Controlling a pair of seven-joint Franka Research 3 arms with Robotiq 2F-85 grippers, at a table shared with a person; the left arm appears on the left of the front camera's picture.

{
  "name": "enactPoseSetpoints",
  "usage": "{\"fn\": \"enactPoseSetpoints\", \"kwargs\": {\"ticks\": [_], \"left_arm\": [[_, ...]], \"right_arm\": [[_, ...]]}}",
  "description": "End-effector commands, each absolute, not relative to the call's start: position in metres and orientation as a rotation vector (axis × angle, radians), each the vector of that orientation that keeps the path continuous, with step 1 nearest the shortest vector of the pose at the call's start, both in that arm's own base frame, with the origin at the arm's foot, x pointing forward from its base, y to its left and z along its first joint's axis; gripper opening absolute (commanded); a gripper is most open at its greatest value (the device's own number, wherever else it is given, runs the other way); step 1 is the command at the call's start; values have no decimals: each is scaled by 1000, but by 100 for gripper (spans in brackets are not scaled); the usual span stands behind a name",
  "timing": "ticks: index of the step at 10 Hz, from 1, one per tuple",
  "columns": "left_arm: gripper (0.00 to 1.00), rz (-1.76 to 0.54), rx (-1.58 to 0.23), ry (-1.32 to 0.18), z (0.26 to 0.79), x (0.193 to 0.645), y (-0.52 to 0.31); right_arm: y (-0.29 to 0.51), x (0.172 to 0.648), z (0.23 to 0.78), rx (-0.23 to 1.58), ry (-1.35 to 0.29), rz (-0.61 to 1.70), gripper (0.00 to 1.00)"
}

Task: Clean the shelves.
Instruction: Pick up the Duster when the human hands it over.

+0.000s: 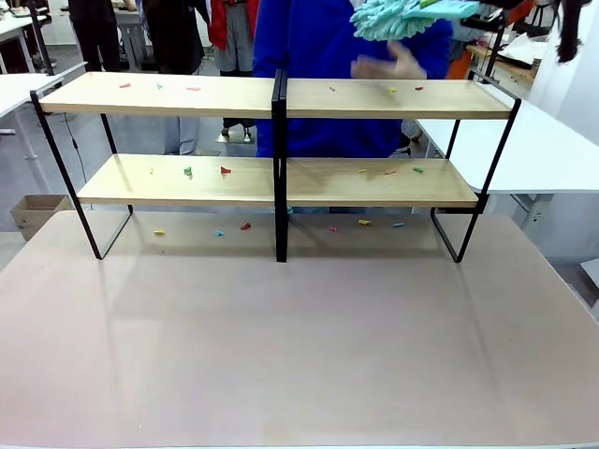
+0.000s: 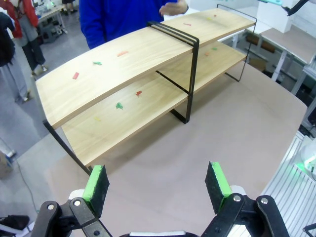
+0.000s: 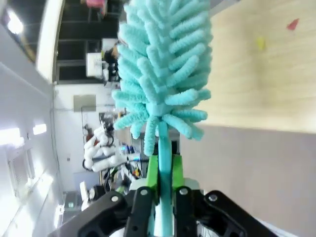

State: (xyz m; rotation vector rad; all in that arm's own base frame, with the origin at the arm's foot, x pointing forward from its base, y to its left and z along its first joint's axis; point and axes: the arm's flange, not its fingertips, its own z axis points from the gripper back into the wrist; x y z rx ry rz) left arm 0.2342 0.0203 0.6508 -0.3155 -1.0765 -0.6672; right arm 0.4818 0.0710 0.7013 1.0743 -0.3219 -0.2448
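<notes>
The shelves (image 1: 281, 98) stand across the far half of the table, two light-wood boards on a black frame. Small coloured scraps (image 1: 225, 170) lie on both boards and on the table under them. A teal fluffy duster (image 1: 402, 17) hangs above the top board's right end. In the right wrist view my right gripper (image 3: 164, 165) is shut on the duster's handle, and the duster head (image 3: 163, 64) rises beside the shelf board (image 3: 266, 74). My left gripper (image 2: 157, 187) is open and empty, high above the table, in front of the shelves (image 2: 133, 54).
A person in blue (image 1: 309, 37) stands behind the shelves with a hand (image 1: 388, 65) over the top board. White tables (image 1: 552, 150) flank the scene. A cardboard box (image 1: 33, 210) sits on the floor at left. The tan tabletop (image 1: 299, 346) stretches out in front.
</notes>
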Motion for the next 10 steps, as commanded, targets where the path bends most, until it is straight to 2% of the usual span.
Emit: {"fn": "enactPoseSetpoints", "kwargs": {"ticks": [1, 2, 3, 4, 6, 8, 9, 10], "left_arm": [[100, -670, -321, -1076, 650, 235, 20], [100, -670, -321, -1076, 650, 235, 20], [100, -670, -321, -1076, 650, 235, 20], [100, -670, -321, -1076, 650, 235, 20], [100, -670, -321, -1076, 650, 235, 20], [100, -670, -321, -1076, 650, 235, 20], [100, -670, -321, -1076, 650, 235, 20], [100, -670, -321, -1076, 650, 235, 20]], "right_arm": [[28, 437, 750, 1069, -249, 30, 0], [-2, 402, 769, 1036, -247, 144, 0], [-34, 365, 779, 1016, -177, 208, 0], [-72, 318, 785, 1018, -203, 248, 0], [-133, 235, 789, 1045, -362, 290, 0], [-182, 172, 781, 968, -562, 214, 0], [-204, 155, 771, 922, -679, 270, 0], [-221, 147, 761, 945, -725, 281, 0]]}}
